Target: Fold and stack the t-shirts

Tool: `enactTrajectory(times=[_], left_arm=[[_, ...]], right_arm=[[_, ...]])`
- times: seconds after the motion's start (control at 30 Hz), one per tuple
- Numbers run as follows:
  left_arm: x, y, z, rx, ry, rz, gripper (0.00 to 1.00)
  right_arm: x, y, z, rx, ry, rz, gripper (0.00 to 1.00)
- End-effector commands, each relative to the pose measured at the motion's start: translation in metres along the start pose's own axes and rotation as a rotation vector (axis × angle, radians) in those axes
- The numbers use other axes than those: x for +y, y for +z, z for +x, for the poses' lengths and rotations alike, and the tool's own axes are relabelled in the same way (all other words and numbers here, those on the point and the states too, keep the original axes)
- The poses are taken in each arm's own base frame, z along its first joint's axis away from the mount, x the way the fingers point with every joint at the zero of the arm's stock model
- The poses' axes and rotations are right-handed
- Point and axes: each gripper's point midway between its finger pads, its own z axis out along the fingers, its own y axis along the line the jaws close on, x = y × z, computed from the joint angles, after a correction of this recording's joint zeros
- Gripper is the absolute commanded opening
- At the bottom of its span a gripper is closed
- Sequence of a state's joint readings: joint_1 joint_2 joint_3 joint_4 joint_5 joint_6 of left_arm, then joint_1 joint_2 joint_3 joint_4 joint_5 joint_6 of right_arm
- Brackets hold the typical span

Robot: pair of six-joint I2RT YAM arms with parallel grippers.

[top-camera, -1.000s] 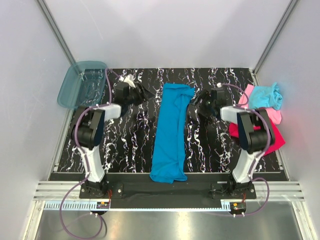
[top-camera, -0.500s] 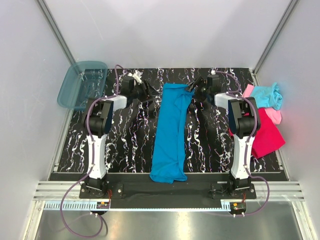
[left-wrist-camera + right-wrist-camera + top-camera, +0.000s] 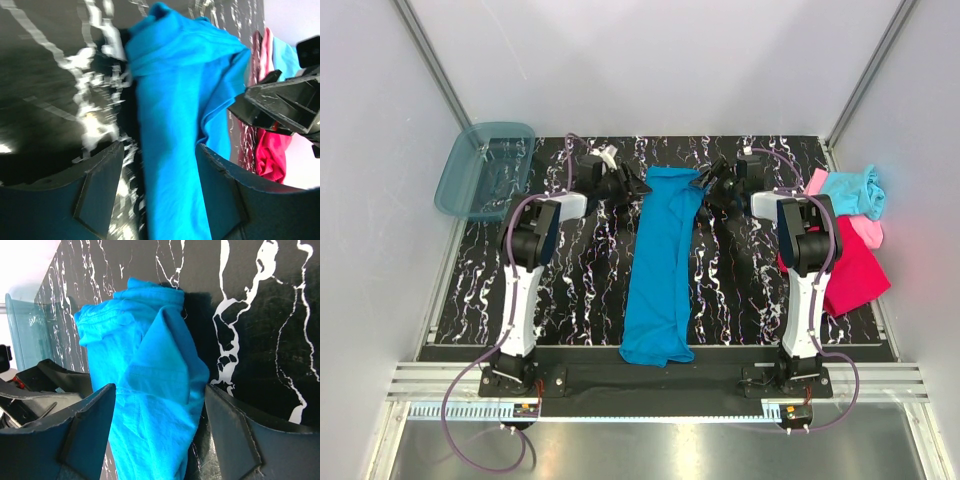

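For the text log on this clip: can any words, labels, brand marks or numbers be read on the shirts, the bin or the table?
No text can be read.
Blue t-shirt: plain, no print.
Red t-shirt, pink t-shirt, aqua t-shirt: no print showing.
Bin: no label seen.
Table: white veining only.
Small circuit boards at the near edge: too small to read.

This is a robotics lab test cell, not a home or a shop. Plain white walls [image 3: 650, 60] close in three sides, joined by bare aluminium posts [image 3: 425, 55]. The left arm [image 3: 520, 270] and the right arm [image 3: 807, 270] are bolted at the near edge of a black, white-veined table [image 3: 570, 300]. Purple cables [image 3: 443, 425] loop down past a slotted metal rail [image 3: 430, 385]. A blue t-shirt [image 3: 660, 260] lies on the table, and a teal plastic bin [image 3: 485, 170] sits at its far left corner.
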State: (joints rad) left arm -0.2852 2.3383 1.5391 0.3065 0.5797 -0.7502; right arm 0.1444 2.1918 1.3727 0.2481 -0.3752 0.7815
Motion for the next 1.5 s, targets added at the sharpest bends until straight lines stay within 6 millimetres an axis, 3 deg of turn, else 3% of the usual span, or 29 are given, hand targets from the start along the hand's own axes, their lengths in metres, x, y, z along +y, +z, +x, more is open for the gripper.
enactTrajectory(times=[0.0, 0.2, 0.4, 0.53, 0.57, 0.7, 0.83, 1.0, 1.1, 1.13, 1.27, 1.3, 1.33, 1.4, 1.47], left_arm=[[-0.025, 0.013, 0.003, 0.019, 0.029, 0.069, 0.65], [-0.031, 0.012, 0.001, 0.020, 0.049, 0.066, 0.63], [-0.028, 0.010, 0.004, 0.017, 0.059, 0.058, 0.56], [-0.025, 0.006, 0.006, 0.013, 0.056, 0.050, 0.46], [-0.026, 0.005, 0.006, 0.011, 0.056, 0.050, 0.43], [-0.031, 0.004, 0.002, 0.003, 0.052, 0.057, 0.28], [-0.038, 0.003, -0.002, -0.003, 0.053, 0.069, 0.20], [-0.044, 0.007, -0.011, -0.015, 0.055, 0.066, 0.18], [-0.034, 0.012, -0.015, -0.005, 0.056, 0.023, 0.17], [-0.040, 0.012, -0.028, -0.021, 0.070, 0.029, 0.17], [-0.024, 0.014, -0.047, -0.031, 0.046, 0.002, 0.17], [-0.027, 0.014, -0.057, -0.046, 0.055, 0.010, 0.17], [-0.020, 0.016, -0.058, -0.042, 0.045, 0.002, 0.18], [-0.019, 0.015, -0.073, -0.050, 0.046, 0.000, 0.18], [-0.008, 0.017, -0.077, -0.047, 0.032, -0.014, 0.18]], right_arm=[[0.014, -0.002, 0.009, 0.027, -0.019, -0.023, 0.78], [0.019, 0.007, 0.009, 0.041, -0.024, -0.025, 0.73], [0.013, 0.013, 0.016, 0.058, -0.019, -0.026, 0.61], [0.009, 0.016, 0.020, 0.068, -0.015, -0.029, 0.40], [0.008, 0.018, 0.020, 0.071, -0.013, -0.028, 0.28], [0.011, 0.024, 0.016, 0.075, -0.011, -0.037, 0.00], [0.021, 0.031, 0.007, 0.070, -0.023, -0.055, 0.00], [0.033, 0.041, 0.001, 0.082, -0.044, -0.068, 0.00], [0.042, 0.048, -0.009, 0.078, -0.054, -0.078, 0.00], [0.049, 0.052, -0.016, 0.066, -0.064, -0.089, 0.00], [0.055, 0.060, -0.026, 0.064, -0.069, -0.087, 0.00], [0.066, 0.061, -0.035, 0.045, -0.084, -0.107, 0.00], [0.057, 0.065, -0.030, 0.066, -0.071, -0.084, 0.00], [0.068, 0.067, -0.040, 0.051, -0.077, -0.101, 0.00], [0.061, 0.075, -0.039, 0.059, -0.064, -0.088, 0.00]])
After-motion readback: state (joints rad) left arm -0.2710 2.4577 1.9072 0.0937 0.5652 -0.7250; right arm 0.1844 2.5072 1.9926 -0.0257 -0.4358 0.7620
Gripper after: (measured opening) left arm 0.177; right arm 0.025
